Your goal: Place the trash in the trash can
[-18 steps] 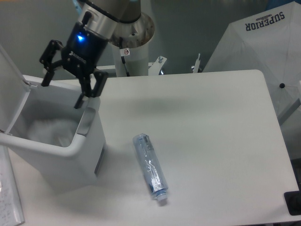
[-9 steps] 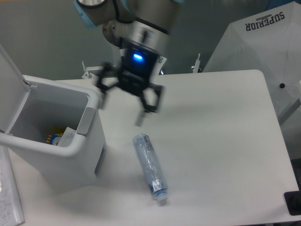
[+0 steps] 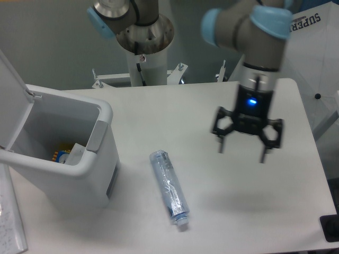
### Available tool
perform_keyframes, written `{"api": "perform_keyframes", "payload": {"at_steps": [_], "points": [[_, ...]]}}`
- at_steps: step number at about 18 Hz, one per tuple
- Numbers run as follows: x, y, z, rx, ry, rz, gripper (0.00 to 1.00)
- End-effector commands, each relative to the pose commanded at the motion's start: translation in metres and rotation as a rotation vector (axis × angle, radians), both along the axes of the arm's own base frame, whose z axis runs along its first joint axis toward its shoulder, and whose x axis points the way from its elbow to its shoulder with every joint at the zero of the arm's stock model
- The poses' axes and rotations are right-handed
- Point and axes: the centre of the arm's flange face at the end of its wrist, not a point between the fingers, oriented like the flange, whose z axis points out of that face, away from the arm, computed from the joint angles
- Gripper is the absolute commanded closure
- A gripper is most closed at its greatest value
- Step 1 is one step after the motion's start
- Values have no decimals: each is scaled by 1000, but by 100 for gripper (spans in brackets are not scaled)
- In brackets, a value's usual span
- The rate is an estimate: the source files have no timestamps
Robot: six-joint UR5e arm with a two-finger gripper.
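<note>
On the table (image 3: 212,201), one bottle (image 3: 169,186), one trash can (image 3: 100,159); jaws spread wide, holding nothing.

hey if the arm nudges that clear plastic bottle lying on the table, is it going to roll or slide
The clear plastic bottle lies on its side on the smooth white table, so a sideways nudge would probably roll it. It looks empty and somewhat crumpled, so it is likely light, soft under a squeeze, and may roll unevenly.

Cool even light, soft shadows, slight blur
</note>
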Motion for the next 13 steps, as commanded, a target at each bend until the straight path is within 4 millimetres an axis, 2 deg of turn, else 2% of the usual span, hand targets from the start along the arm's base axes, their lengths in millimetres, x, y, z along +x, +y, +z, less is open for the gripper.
{"api": "perform_keyframes", "payload": {"at_steps": [3,5,9,13], "points": [[-25,-4,-7,-244,58,-141,0],[-31,7,-4,-350,60,-221,0],[-32,19,-24,-395,29,-247,0],[-27,24,-29,-421,28,-255,0]]}}
